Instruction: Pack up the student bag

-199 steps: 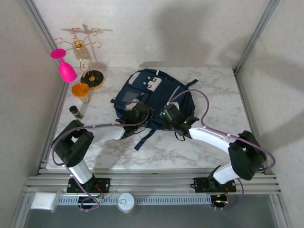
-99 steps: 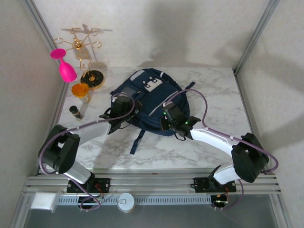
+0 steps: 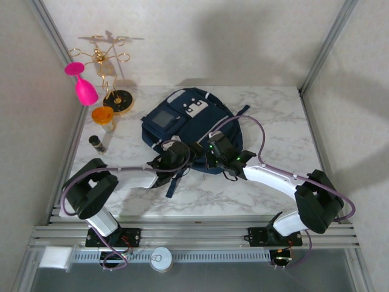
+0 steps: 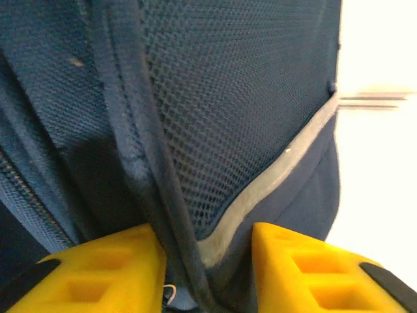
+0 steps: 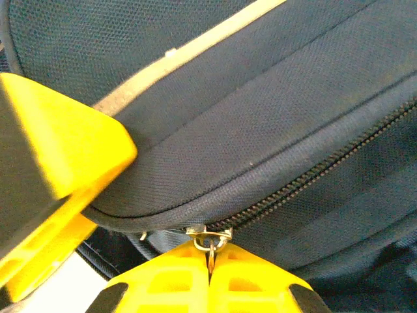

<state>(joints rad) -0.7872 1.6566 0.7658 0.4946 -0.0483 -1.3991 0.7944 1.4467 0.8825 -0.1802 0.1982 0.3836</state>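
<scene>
In the left gripper (image 4: 208,261), jaws partly spread: a ridged seam of the student bag (image 4: 234,117) between the yellow fingers (image 4: 98,267), not yet pinched, with mesh and grey trim (image 4: 273,189) just beyond. In the right gripper (image 5: 210,261), jaws fully closed: the metal zipper pull (image 5: 208,235). In the top view, both side by side on the bag's near rim, close together. Beyond them, the bag flat at mid-table, front pocket up. Bare marble table (image 3: 279,121) right and near. Along the left edge, well apart from the bag: orange cup (image 3: 102,115), dark cylinder (image 3: 96,143), pink glass (image 3: 82,85), gold rack (image 3: 106,67).
</scene>
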